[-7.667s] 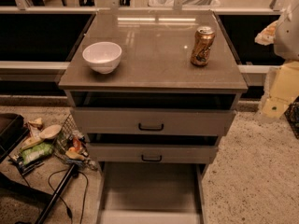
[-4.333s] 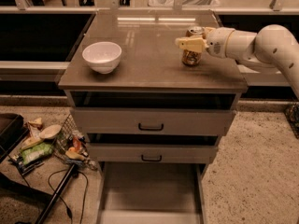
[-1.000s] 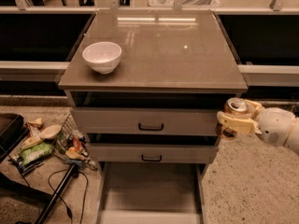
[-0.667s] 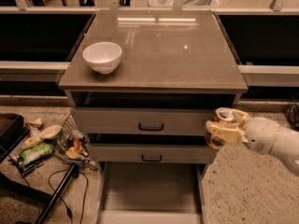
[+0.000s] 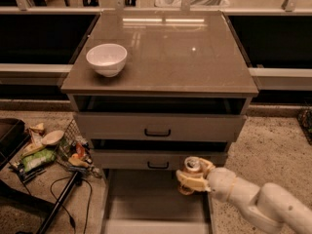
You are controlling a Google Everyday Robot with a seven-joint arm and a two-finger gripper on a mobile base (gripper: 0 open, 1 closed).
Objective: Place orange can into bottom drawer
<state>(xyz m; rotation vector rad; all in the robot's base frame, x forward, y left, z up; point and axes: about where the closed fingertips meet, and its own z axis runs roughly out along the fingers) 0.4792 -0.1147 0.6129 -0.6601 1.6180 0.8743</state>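
Note:
My gripper (image 5: pixel 194 177) is shut on the orange can (image 5: pixel 191 166), held upright with its silver top showing. It hangs over the right side of the open bottom drawer (image 5: pixel 146 199), just below the middle drawer's front. The white arm (image 5: pixel 258 204) reaches in from the lower right. The drawer's grey floor shows no objects on it.
A white bowl (image 5: pixel 107 58) sits on the cabinet top (image 5: pixel 175 48) at the left. Two upper drawers with black handles (image 5: pixel 157 132) stand slightly open. Snack packets and clutter (image 5: pixel 48 152) lie on the floor at the left, with a black cable (image 5: pixel 58 204).
The gripper with the can has moved down and to the left, from beside the cabinet's right edge to over the open bottom drawer.

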